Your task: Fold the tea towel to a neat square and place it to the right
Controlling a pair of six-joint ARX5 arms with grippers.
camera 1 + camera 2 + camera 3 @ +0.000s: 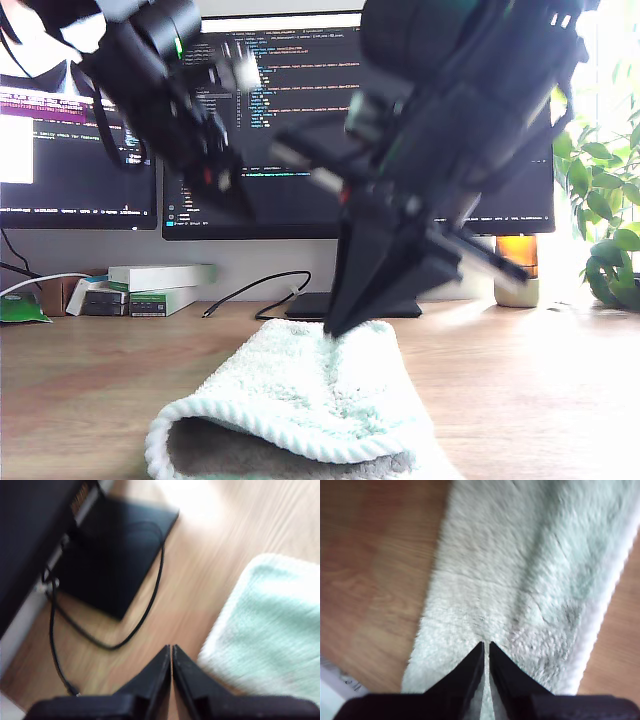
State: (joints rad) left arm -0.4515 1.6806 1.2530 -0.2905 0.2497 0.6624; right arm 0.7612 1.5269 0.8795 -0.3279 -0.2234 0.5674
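Note:
The tea towel (300, 400) lies folded on the wooden table at the front middle of the exterior view. It is pale mint and fluffy, and its ribbed whitish hem curls open toward the camera. My second gripper (330, 325) is shut, its tips down at the towel's far edge. In the second wrist view the same gripper (486, 644) sits directly over the plush towel (520, 570). My first gripper (222, 180) hangs raised and blurred at the exterior view's upper left. That gripper (171, 647) is shut on nothing above bare wood, with the towel (270, 625) off to one side.
Two monitors (290, 120) stand along the back. A black pad (110, 560) and a looping black cable (145, 615) lie behind the towel. Small boxes (155, 285) sit at the exterior view's left. A plant (610, 220) and an amber jar (515, 265) are at its right.

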